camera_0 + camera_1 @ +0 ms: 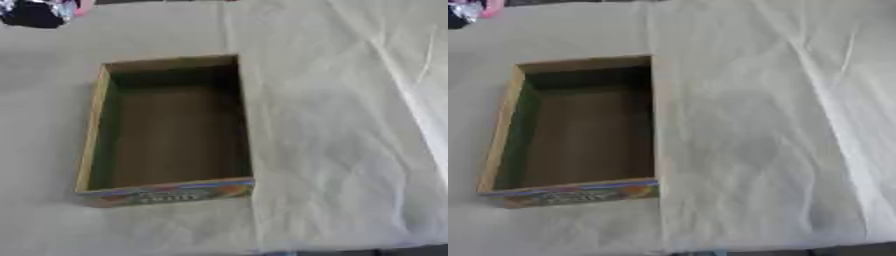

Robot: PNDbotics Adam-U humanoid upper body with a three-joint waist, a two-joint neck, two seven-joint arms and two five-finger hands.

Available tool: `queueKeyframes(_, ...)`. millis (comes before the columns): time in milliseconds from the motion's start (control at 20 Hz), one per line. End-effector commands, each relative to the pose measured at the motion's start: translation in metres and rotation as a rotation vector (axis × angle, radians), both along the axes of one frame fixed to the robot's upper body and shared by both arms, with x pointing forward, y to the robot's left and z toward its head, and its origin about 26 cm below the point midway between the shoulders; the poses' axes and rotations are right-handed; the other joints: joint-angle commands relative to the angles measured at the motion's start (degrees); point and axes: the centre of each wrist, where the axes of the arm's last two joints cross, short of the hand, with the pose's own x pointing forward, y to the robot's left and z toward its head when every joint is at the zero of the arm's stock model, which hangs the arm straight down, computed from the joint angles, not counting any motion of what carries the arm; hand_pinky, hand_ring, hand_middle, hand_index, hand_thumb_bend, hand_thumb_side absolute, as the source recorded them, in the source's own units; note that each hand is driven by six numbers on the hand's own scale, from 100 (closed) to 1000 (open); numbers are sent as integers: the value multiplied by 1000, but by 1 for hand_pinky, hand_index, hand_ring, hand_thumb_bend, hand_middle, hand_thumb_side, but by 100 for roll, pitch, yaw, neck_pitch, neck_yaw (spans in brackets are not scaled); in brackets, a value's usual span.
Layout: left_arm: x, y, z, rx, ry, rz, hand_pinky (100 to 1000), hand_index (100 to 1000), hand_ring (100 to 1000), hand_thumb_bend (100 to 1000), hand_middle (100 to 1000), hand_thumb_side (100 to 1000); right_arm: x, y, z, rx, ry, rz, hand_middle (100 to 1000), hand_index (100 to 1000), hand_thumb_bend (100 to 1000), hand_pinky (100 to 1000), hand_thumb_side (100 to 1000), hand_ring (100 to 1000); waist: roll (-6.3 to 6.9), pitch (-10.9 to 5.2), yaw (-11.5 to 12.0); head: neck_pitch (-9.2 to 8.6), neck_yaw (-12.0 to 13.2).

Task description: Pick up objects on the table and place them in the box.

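nearest the camera, a dark strip (pixel 367 251) is running along the bottom edge of the view, from about 6 o'clock toward 4 o'clock, just below the hem of the pale cloth (pixel 350 150) that is covering the table. the cloth is lying wrinkled, with long creases slanting down its right side between 1 and 4 o'clock and a straight fold line running from the top edge toward the box's far right corner.

sitting left of centre, at about 9 o'clock in the left eye view, an open cardboard box (pixel 92 135) is resting flat on the cloth with its long sides running away from the camera. its near wall, at about 7 o'clock, is showing a colourful printed band of blue, orange and green; the print is too blurred to read. the inside of its left wall is looking greenish, and the brown floor of the box is lying bare and in shadow.

at the far left corner, about 11 o'clock, a dark bundle with shiny and pink bits (pixel 39 11) is sitting at the top edge, well apart from the box; i cannot tell what it is.

neither robot hand is showing in either eye view, so i cannot tell whether their fingers are apart or together.
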Motion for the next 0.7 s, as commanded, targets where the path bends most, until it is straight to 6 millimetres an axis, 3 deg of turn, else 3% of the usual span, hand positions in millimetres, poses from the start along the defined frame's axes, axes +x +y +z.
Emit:
queueKeyframes(50,-24,-17,26,44,-89,-95,248,540,398,100,432,465,-3,-1,10,-18,-28,0,578,785,100,527,1000,601,-8,-147,10,-3,1)
queueKeyframes(300,-41,-42,19,37,-44,-210,254,543,398,100,435,441,-2,-1,11,-20,-32,5,578,785,100,527,1000,601,3,-163,-6,8,13)
queueKeyframes(700,-54,-71,-8,26,92,-322,257,542,402,100,436,421,-2,0,14,-22,-40,12,579,786,100,526,1000,601,27,-133,-36,41,61)
